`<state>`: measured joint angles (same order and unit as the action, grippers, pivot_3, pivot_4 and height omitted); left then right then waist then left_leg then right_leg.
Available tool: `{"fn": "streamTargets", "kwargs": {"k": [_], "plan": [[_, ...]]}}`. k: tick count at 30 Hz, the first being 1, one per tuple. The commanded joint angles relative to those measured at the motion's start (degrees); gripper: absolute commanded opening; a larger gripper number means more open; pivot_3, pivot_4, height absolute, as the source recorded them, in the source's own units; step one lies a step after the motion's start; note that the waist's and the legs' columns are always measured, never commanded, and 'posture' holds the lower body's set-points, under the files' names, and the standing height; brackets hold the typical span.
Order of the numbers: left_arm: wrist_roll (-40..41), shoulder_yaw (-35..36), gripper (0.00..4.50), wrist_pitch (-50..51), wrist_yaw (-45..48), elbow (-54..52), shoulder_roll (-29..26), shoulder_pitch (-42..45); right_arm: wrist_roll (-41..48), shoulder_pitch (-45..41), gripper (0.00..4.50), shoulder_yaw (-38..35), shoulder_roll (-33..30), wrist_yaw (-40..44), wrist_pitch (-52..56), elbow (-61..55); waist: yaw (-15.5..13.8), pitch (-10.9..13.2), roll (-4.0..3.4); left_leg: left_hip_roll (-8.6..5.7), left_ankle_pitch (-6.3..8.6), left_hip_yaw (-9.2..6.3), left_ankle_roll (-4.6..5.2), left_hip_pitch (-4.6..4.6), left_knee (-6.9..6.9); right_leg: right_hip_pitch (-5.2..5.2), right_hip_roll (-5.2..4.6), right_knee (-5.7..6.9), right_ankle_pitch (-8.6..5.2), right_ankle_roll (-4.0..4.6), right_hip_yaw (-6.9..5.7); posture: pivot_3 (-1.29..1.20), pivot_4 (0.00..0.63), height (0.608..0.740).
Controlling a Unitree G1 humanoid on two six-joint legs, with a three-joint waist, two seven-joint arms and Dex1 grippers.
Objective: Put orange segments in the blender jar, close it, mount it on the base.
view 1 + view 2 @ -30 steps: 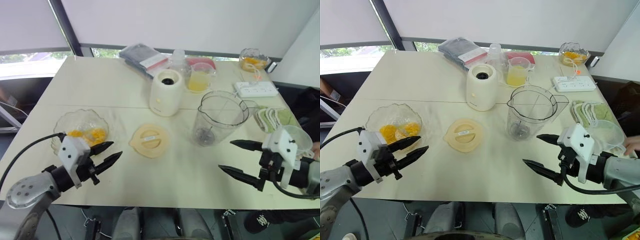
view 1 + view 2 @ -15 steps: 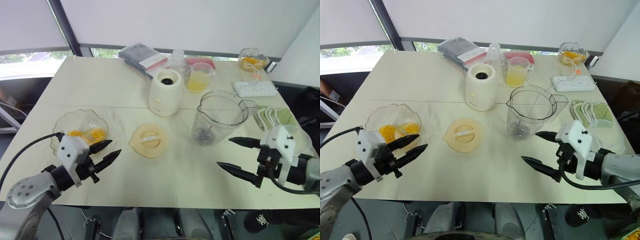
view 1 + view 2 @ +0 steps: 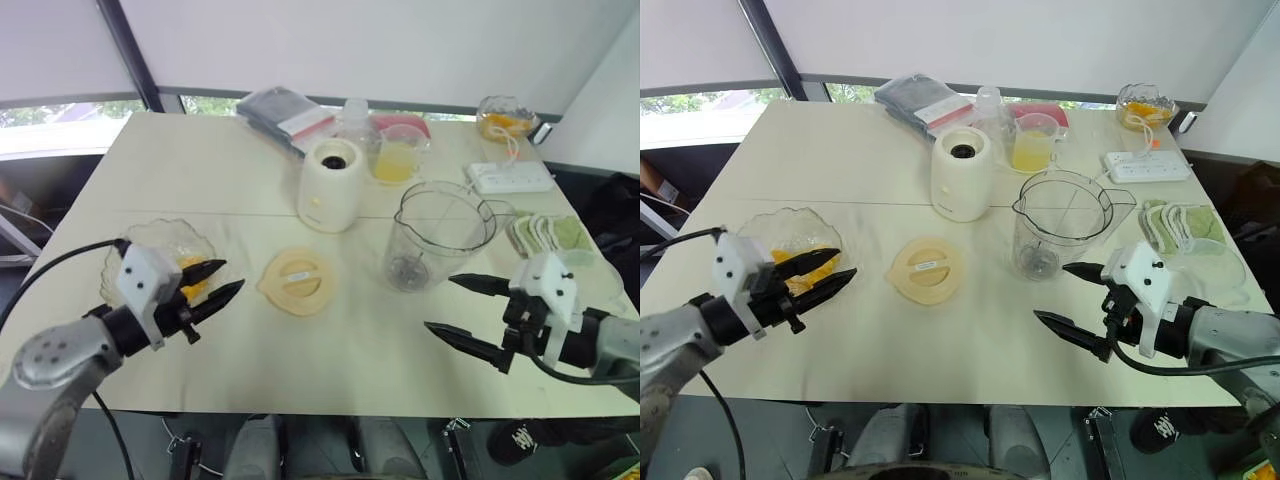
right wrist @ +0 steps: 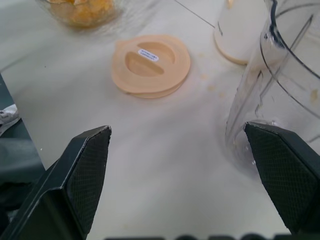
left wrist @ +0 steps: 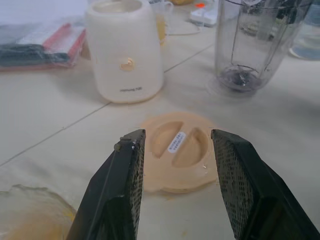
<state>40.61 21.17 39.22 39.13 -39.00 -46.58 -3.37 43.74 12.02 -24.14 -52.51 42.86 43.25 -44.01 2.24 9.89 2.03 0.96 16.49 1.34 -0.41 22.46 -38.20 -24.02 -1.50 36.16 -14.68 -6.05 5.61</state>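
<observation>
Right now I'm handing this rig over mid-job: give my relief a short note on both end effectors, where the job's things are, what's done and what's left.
Left end effector: open, empty, at the glass bowl holding the orange segments.
Right end effector: wide open, empty, beside the blender jar.
Jar: upright on the table, no segments in it. Lid lies flat between bowl and jar. Base stands behind the lid, socket bare.
Done: nothing yet.
Left: load segments, fit lid, mount jar on base.
</observation>
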Motion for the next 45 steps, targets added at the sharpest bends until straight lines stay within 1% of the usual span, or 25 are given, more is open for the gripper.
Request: {"fn": "streamTargets", "kwargs": {"k": [1, 4, 6, 9, 12, 14, 15, 18, 20, 24, 28, 33, 39, 45], "plan": [[3.5, 1.6, 2.16, 3.9, 5.8, 3.7, -8.1, 6.1, -1.0, -0.9, 4.47, 2.2, 1.8, -1.6, -1.6, -0.9, 0.1, 0.0, -0.06, 0.02, 0.00, -0.01, 0.00, -0.03, 0.00, 0.01, 0.02, 0.00, 0.02, 0.03, -0.01, 0.00, 0.150, 0.740], [3.2, 0.4, 2.16, 5.0, 10.6, 12.3, -14.3, 13.0, -2.7, -1.5, 4.47, 5.2, 3.5, -2.9, -2.6, -0.8, 0.3, 0.1, -0.13, -0.01, 0.00, 0.11, 0.00, -0.04, 0.01, 0.00, -0.02, -0.01, 0.02, 0.03, 0.06, 0.00, 0.150, 0.740], [0.3, -2.2, 2.16, 3.4, 15.6, 18.8, -19.4, 17.1, -4.2, -1.8, 4.47, 7.5, 4.8, -3.7, -3.7, -0.4, 0.4, 0.1, -0.10, -0.01, 0.00, 0.15, 0.00, -0.02, 0.02, -0.05, -0.01, -0.02, 0.01, 0.03, 0.08, 0.00, 0.150, 0.740], [-2.7, -6.4, 2.16, 0.6, 24.0, 27.9, -25.0, 22.2, -6.3, -2.5, 4.47, 10.2, 6.5, -4.7, -5.0, 0.2, 0.3, 0.1, -0.16, -0.02, 0.00, 0.20, 0.00, 0.06, 0.09, -0.21, 0.00, -0.02, 0.01, 0.02, 0.09, 0.00, 0.150, 0.740], [-5.8, -13.7, 2.16, 0.3, 34.9, 37.7, -30.0, 29.4, -8.1, -3.0, 4.47, 12.6, 8.3, -5.4, -6.3, 0.7, 0.3, 0.1, -0.14, -0.05, 0.00, 0.24, 0.00, 0.10, 0.14, -0.27, 0.00, -0.02, -0.01, 0.01, 0.10, 0.00, 0.150, 0.740], [-10.7, -19.4, 2.16, -3.6, 42.6, 43.5, -32.3, 32.4, -9.4, -3.5, 4.47, 14.3, 9.4, -6.0, -7.0, 1.0, 0.3, 0.1, -0.14, -0.05, 0.00, 0.27, 0.00, 0.13, 0.14, -0.32, 0.00, -0.02, -0.01, 0.01, 0.09, 0.00, 0.150, 0.740], [-13.6, -21.8, 2.16, -6.8, 45.1, 46.4, -32.3, 33.9, -9.9, -3.7, 4.47, 15.0, 9.9, -6.3, -7.3, 1.1, 0.3, 0.1, -0.17, -0.11, 0.00, 0.32, 0.00, 0.14, 0.14, -0.32, 0.01, -0.02, -0.01, 0.01, 0.09, 0.00, 0.150, 0.740], [-21.5, -26.8, 2.16, -18.8, 49.9, 55.8, -29.8, 38.9, -11.0, -3.6, 4.47, 16.5, 11.3, -7.1, -8.0, 0.9, 0.2, 0.2, -0.19, -0.12, 0.00, 0.46, 0.00, 0.15, 0.13, -0.33, 0.03, 0.00, -0.01, 0.02, 0.09, 0.00, 0.150, 0.740], [-27.2, -29.6, 2.16, -29.3, 52.1, 63.6, -27.5, 41.2, -12.2, -2.9, 4.47, 17.5, 12.5, -7.9, -8.8, 1.0, 0.0, 0.1, -0.19, -0.11, 0.00, 0.45, 0.00, 0.16, 0.11, -0.34, 0.05, 0.04, -0.01, 0.02, 0.09, 0.00, 0.150, 0.740], [-31.3, -31.7, 2.16, -44.0, 53.4, 75.9, -21.7, 46.5, -14.5, -2.1, 4.47, 19.2, 14.5, -9.6, -9.9, 0.7, -0.3, 0.1, -0.13, -0.08, 0.00, 0.44, 0.01, 0.22, 0.02, -0.34, 0.03, 0.06, 0.01, 0.01, 0.09, 0.00, 0.150, 0.740], [-34.7, -33.5, 2.16, -54.6, 53.4, 85.2, -17.7, 50.5, -16.3, -1.3, 4.47, 20.6, 15.6, -11.1, -10.2, -0.1, -0.5, 0.1, -0.04, -0.06, -0.01, 0.41, 0.01, 0.33, -0.08, -0.35, -0.03, 0.06, 0.02, -0.03, 0.06, 0.00, 0.150, 0.740], [-38.5, -32.9, 2.16, -59.6, 52.8, 94.3, -12.7, 55.3, -17.2, 0.5, 4.47, 21.6, 17.4, -13.5, -10.1, -2.0, -1.2, 0.1, -0.03, -0.10, -0.01, 0.38, 0.01, 0.38, -0.13, -0.37, 0.00, 0.07, 0.12, -0.20, 0.05, 0.00, 0.150, 0.740], [-43.0, -33.6, 2.16, -62.8, 49.9, 98.9, -9.9, 56.8, -17.7, 1.7, 4.47, 22.5, 18.8, -15.6, -9.4, -4.0, -1.2, 0.0, -0.01, -0.05, -0.01, 0.31, 0.01, 0.37, -0.13, -0.39, 0.03, 0.18, 0.14, -0.23, 0.00, 0.00, 0.150, 0.740], [-47.8, -33.7, 2.16, -64.3, 43.5, 102.7, -7.3, 58.3, -18.0, 2.4, 4.47, 22.8, 18.9, -16.5, -9.0, -5.0, -1.3, 0.0, 0.03, -0.07, -0.01, 0.28, 0.01, 0.37, -0.25, -0.39, 0.04, 0.33, 0.15, -0.25, -0.02, 0.00, 0.150, 0.740]]}}
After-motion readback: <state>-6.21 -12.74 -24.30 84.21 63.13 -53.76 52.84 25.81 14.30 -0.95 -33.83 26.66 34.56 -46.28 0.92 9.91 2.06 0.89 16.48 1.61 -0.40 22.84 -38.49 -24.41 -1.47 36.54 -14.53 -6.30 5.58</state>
